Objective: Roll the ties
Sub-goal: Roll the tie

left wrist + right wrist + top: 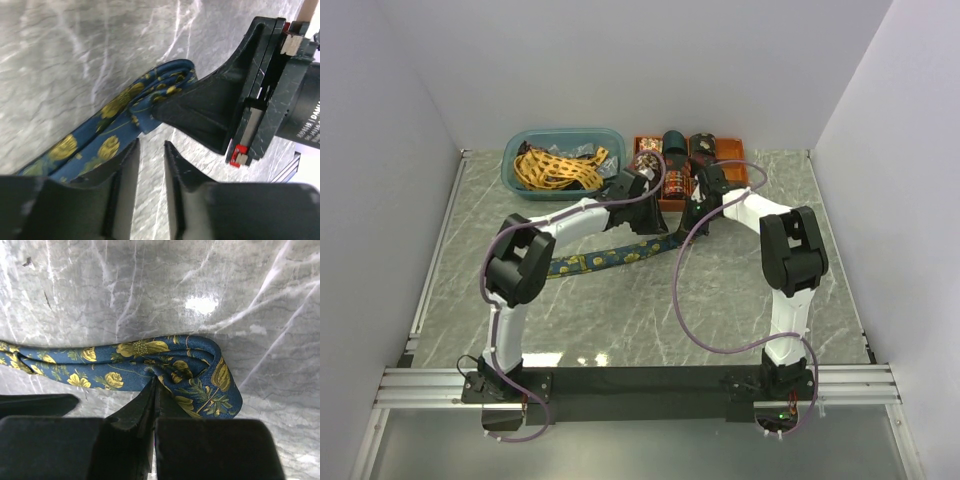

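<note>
A: Began at the far left: noted the teal bin (515,165) at the back, with the yellow lattice tie (555,168) heaped inside, not rolled.

B: And the left claw (151,147)?

A: Found it low over the tabletop (100,290), fingers a little apart. Saw bare marble through the gap, nothing gripped. Placed it just beside the blue floral tie (112,107), near the doubled-over end.

B: Located the rest of that tie where?

A: Traced it flat across the tabletop between the two arms, long tail off to the left, tip folded back into a first loop.

B: Right claw (154,390)?

A: Saw it pressed together on that fold, pinching the cloth at the inner edge of the loop.

B: Judged it the very start of the roll, then: one turn begun, the whole length left to wind.

A: Agreed. Reckoned the next move called for turning the pinched fold over toward the tail, with the left claw steadying the strip to keep the coil tight and square. Farthest right, marked the orange tray (748,175) with rolled ties (675,140) in it, probably the place for this one too.
</note>
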Controlling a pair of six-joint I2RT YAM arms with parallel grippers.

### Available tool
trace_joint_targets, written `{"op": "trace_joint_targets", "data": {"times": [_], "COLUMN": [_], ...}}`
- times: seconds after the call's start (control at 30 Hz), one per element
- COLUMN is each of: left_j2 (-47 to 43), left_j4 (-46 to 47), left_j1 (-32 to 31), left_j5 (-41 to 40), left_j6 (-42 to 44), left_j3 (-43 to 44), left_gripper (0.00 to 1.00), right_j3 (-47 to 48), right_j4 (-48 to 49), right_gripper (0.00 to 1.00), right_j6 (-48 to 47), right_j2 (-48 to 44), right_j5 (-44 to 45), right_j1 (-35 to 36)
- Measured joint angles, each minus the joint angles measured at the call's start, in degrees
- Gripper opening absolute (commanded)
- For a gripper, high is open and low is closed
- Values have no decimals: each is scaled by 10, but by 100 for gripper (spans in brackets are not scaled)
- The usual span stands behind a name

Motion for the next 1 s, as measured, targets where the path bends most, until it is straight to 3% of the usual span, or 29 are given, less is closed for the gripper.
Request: {"op": "trace_joint_targets", "data": {"times": [0.17,0.83,1.0], "left_j2": [33,97,104], "left_j4": [8,5,5], "left_j1": [-12,-23,-23], "left_j5": [9,13,12], "left_j6": [0,-2,-3], "left_j3": [26,51,59], "left_gripper": [21,18,17], "right_j3": [-11,-30,-56], "right_j4": [19,56,78], "right_gripper": [0,0,5], "right_j6": [11,16,18], "right_j2": [0,-9,-39], "right_j5": [-20,-49,-52], "right_j1": [-5,-14,-19]}}
